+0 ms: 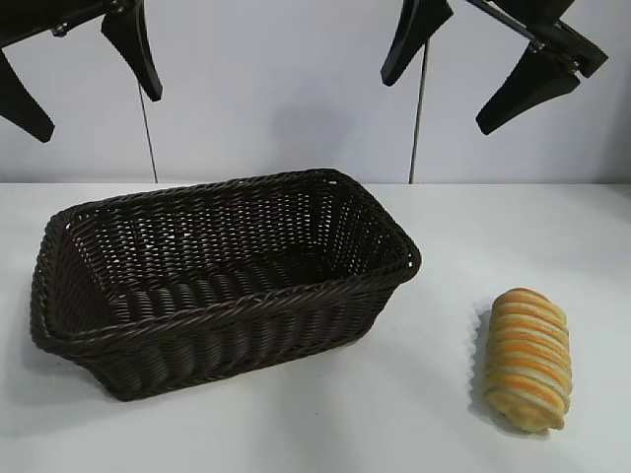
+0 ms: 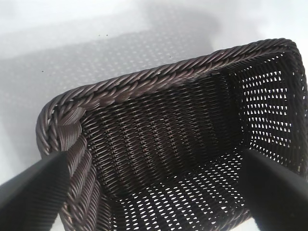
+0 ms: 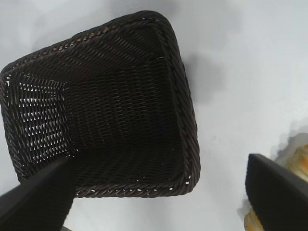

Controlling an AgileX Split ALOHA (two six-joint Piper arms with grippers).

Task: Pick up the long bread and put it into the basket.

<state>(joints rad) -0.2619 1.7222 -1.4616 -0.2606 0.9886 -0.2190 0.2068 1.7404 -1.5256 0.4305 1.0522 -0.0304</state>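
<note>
The long bread (image 1: 529, 359), golden-yellow with orange-brown ridges, lies on the white table at the front right, apart from the basket. A sliver of it shows in the right wrist view (image 3: 299, 155), mostly behind a finger. The dark-brown wicker basket (image 1: 237, 296) stands left of centre and holds nothing; it also shows in the left wrist view (image 2: 159, 77) and the right wrist view (image 3: 185, 125). My left gripper (image 1: 84, 81) hangs open high above the basket's left end. My right gripper (image 1: 446, 94) hangs open high above the table, between basket and bread.
The white table (image 1: 414, 424) runs to a pale back wall. Two thin seams run down the wall behind the basket. Bare table lies in front of the basket and between it and the bread.
</note>
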